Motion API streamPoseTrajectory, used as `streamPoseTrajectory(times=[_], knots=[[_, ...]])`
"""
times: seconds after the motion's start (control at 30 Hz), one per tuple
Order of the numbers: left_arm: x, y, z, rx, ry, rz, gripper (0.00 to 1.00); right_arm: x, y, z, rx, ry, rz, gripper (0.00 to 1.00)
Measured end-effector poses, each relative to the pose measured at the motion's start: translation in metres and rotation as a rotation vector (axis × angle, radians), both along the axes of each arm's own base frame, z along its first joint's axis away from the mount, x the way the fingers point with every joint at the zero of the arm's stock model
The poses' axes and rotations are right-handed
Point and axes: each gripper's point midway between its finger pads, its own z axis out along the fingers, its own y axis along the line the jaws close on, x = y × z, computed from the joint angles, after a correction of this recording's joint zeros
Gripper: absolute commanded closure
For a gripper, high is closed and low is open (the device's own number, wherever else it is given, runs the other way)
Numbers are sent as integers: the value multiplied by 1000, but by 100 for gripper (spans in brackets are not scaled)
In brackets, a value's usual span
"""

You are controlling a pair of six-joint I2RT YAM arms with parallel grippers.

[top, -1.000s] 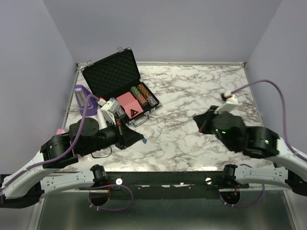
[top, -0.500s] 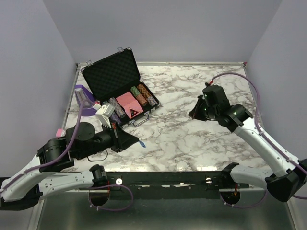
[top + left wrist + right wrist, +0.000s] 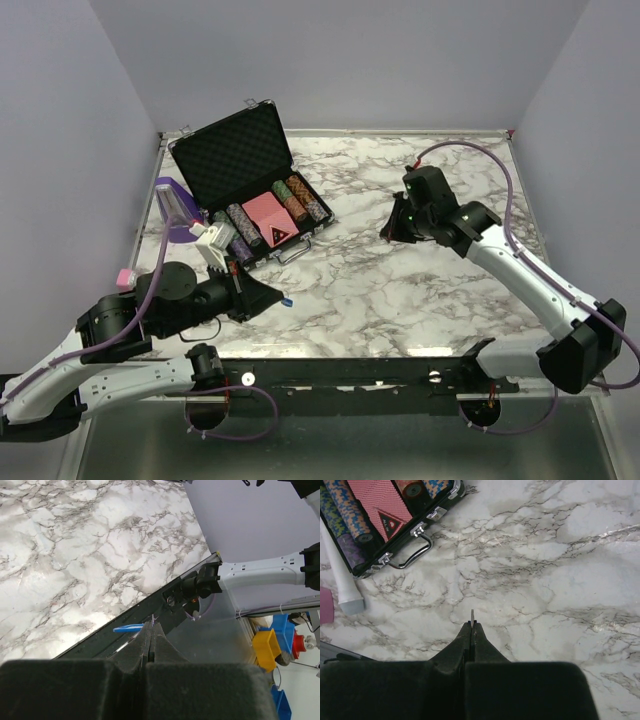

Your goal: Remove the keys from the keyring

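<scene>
Keyring point(image 3: 128, 628) is sitting pinched in my left gripper point(image 3: 151, 630), low and left of centre in the overhead view, with its blue tag point(image 3: 285, 300) poking sideways out of the clenched tips near the lower edge of the marble table point(image 3: 400, 290). I am seeing my right gripper point(image 3: 472, 625) clenched too, right of centre and well apart from the left, a thin silvery sliver that I am taking for a key point(image 3: 472, 614) sticking out of its tips. An open black case point(image 3: 240, 170) is lying at the upper left.
</scene>
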Motion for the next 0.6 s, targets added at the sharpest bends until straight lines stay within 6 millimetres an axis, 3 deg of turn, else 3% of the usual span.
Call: streamPoseTrajectory(times=[0.13,0.27,0.6], knots=[[0,0,-3,6,3,0,100,11,1,-10,-48,9,-1,78],[0,0,-4,8,4,1,100,21,0,-16,-91,5,-6,53],[1,-1,-5,12,5,3,100,29,-1,-13,-116,-14,-8,29]])
